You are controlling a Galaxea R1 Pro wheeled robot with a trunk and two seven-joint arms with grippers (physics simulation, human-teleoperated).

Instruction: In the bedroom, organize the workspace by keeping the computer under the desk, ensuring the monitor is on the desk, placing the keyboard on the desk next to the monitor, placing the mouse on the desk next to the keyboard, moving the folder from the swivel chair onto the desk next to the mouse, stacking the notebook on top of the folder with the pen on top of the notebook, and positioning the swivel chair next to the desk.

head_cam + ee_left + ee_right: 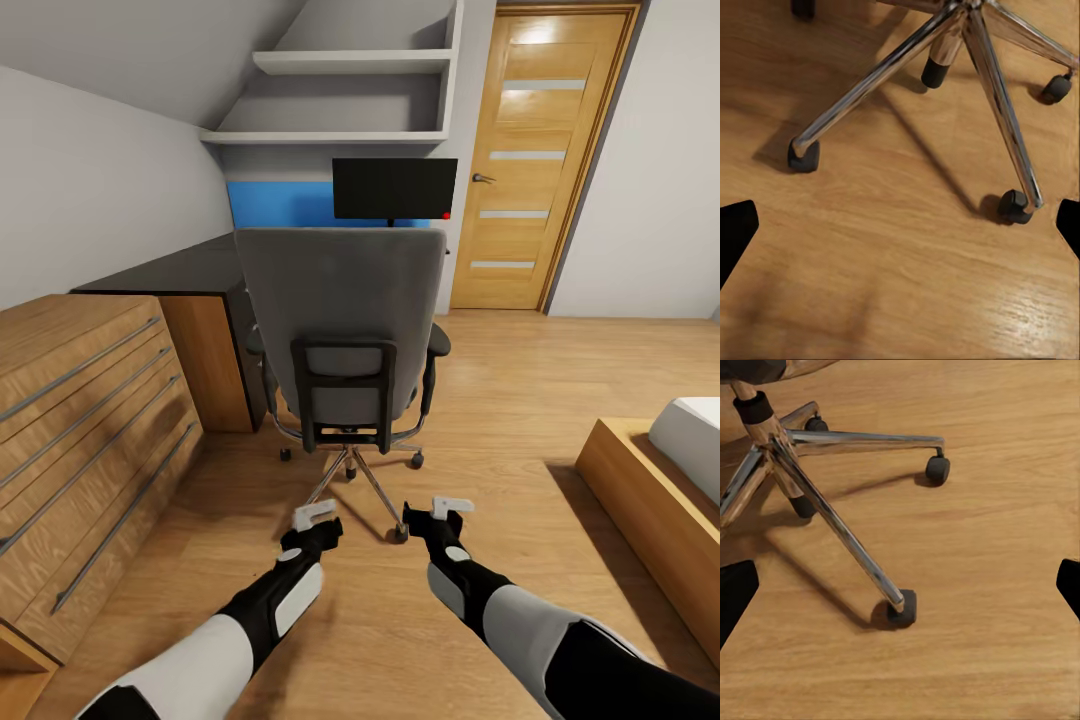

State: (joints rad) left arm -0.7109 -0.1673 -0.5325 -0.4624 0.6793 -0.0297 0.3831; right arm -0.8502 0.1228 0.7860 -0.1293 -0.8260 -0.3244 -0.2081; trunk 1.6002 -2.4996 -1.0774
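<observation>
The swivel chair (340,310) stands in front of me with its grey back toward me, so its seat is hidden and so is the folder. Its chrome wheeled base (982,82) (832,521) spreads over the wooden floor just ahead of both grippers. Behind the chair, the black monitor (395,188) stands on the black-topped desk (170,268), in front of the blue back panel. My left gripper (318,522) and right gripper (432,515) hover low over the floor, both open and holding nothing. The computer, keyboard, mouse, notebook and pen are out of view.
A light wooden drawer cabinet (80,420) runs along the left. A wooden bed frame (650,500) with a white mattress stands at the right. A wooden door (540,160) is at the back right, and white shelves (350,62) hang above the desk.
</observation>
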